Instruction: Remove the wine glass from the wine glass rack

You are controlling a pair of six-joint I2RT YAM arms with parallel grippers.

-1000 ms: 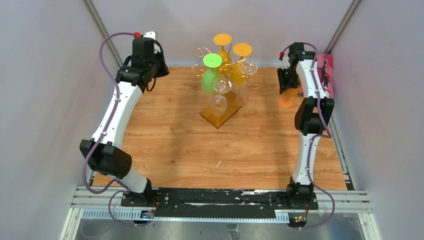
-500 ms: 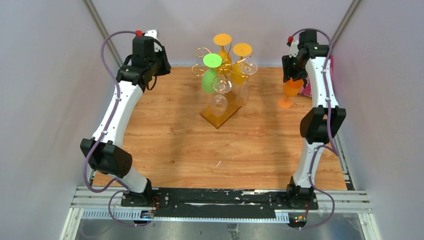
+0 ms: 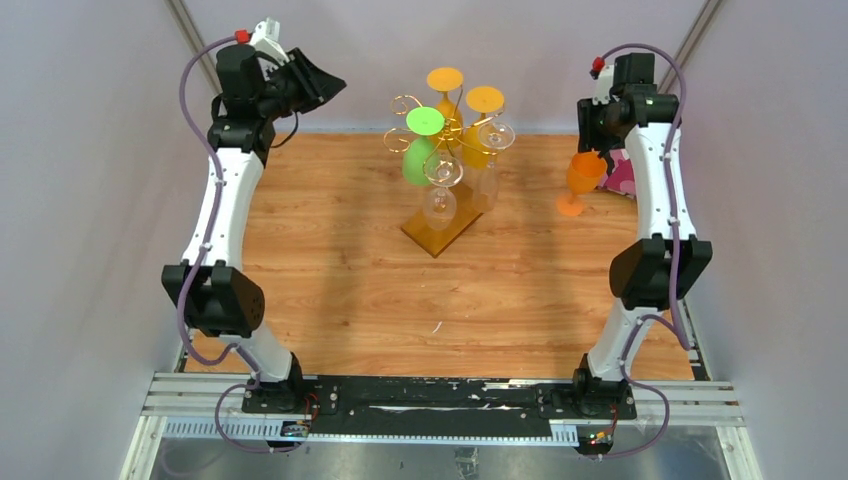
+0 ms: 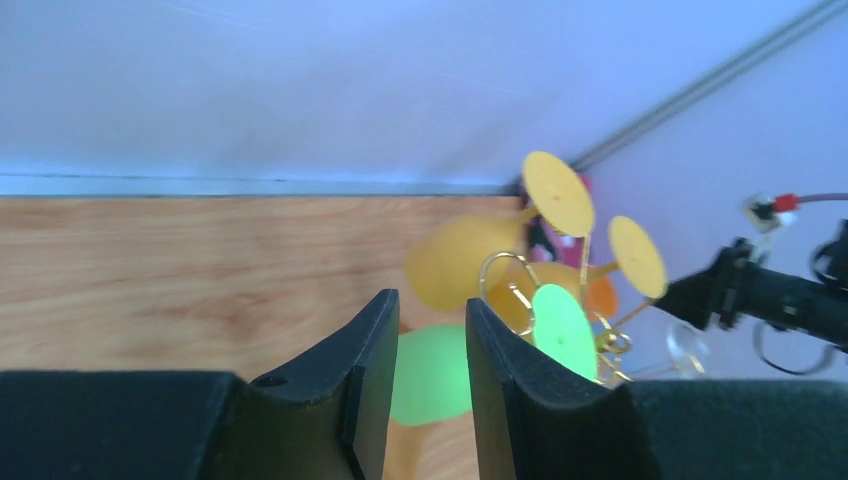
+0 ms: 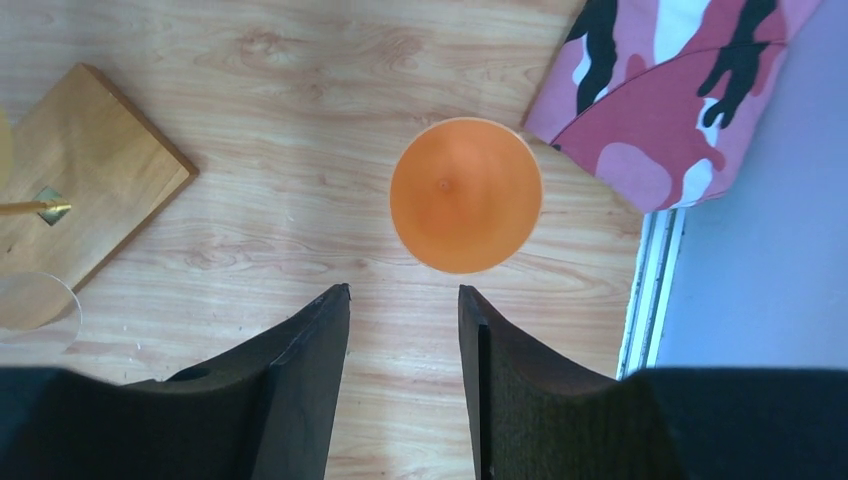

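Observation:
The wine glass rack point(image 3: 440, 228), gold wire on a wooden base, stands at the back middle of the table. Hanging upside down on it are a green wine glass point(image 3: 418, 160), two yellow ones point(image 3: 485, 98) and two clear ones point(image 3: 437, 205). An orange wine glass point(image 3: 578, 180) stands upright on the table to the rack's right. My right gripper point(image 3: 592, 145) hangs open straight above it, and the orange bowl point(image 5: 466, 209) lies just beyond my fingertips. My left gripper point(image 3: 335, 84) is raised at the back left, open and empty, pointing at the rack point(image 4: 500, 262) and the green glass point(image 4: 430, 375).
A pink camouflage cloth point(image 3: 622, 175) lies against the right wall, just behind the orange glass. Grey walls close in the table at the back and on both sides. The rack's base corner point(image 5: 90, 170) shows at the left of the right wrist view.
My right gripper has let go of the orange glass and risen above it, leaving it upright. My left arm has lifted and swung back, turning its gripper toward the rack.

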